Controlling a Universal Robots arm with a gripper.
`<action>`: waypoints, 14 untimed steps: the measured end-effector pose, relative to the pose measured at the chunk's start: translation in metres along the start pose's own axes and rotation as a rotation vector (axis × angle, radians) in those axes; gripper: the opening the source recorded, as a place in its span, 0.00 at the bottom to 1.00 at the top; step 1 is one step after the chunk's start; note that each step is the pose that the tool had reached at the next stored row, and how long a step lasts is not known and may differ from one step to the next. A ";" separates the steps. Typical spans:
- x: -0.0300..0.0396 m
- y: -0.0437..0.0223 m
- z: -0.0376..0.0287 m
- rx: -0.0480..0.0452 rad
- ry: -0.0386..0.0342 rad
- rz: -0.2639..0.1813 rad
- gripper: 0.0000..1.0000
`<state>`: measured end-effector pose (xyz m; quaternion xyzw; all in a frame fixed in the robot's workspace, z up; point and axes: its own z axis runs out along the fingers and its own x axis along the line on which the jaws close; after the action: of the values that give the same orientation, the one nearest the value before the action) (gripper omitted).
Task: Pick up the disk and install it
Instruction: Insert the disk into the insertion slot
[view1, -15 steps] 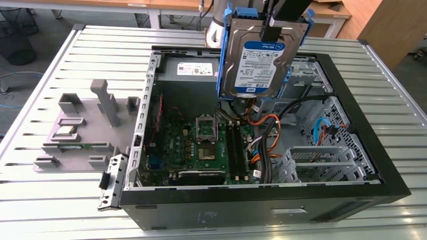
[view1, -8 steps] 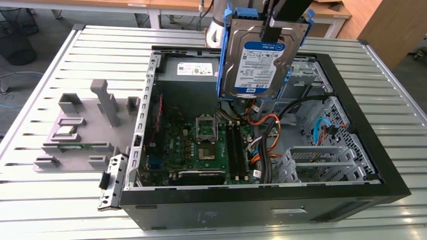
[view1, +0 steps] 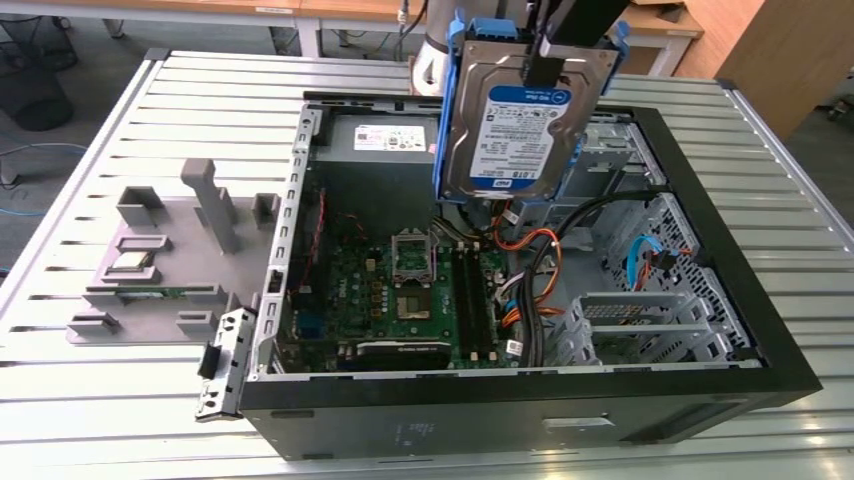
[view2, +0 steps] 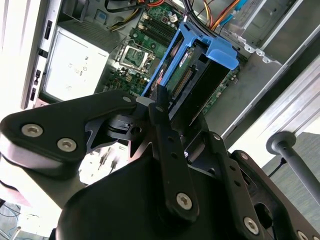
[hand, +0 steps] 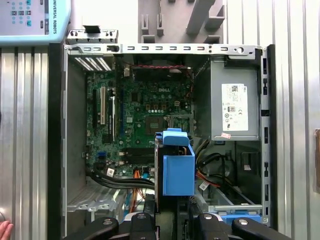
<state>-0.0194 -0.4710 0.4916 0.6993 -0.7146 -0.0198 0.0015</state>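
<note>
The disk (view1: 514, 130), a silver drive with a white-and-blue label in a blue carrier bracket, hangs upright above the open computer case (view1: 534, 405), over its back half. My gripper (view1: 545, 62) is shut on the disk's top edge. In the second wrist view the black fingers (view2: 162, 117) clamp the disk (view2: 200, 55) edge-on. In the first wrist view the disk's blue bracket (hand: 177, 172) juts out from the gripper (hand: 170, 222) over the cables beside the motherboard (hand: 145, 110).
The grey power-supply box (hand: 235, 107) sits in a case corner, with drive cages (view1: 641, 315) and orange and black cables (view1: 527, 260) near the front. A grey fixture (view1: 160, 260) lies on the slatted table at the exterior view's left. A hand (hand: 4, 231) shows at the table's edge.
</note>
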 end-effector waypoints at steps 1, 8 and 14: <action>0.0010 -0.0001 0.0000 0.0000 0.0001 0.000 0.35; 0.0089 -0.0002 0.0004 0.0000 0.0000 0.000 0.35; 0.0176 -0.0004 0.0009 0.0000 0.0000 0.000 0.35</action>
<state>-0.0194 -0.4886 0.4902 0.6993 -0.7146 -0.0198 0.0015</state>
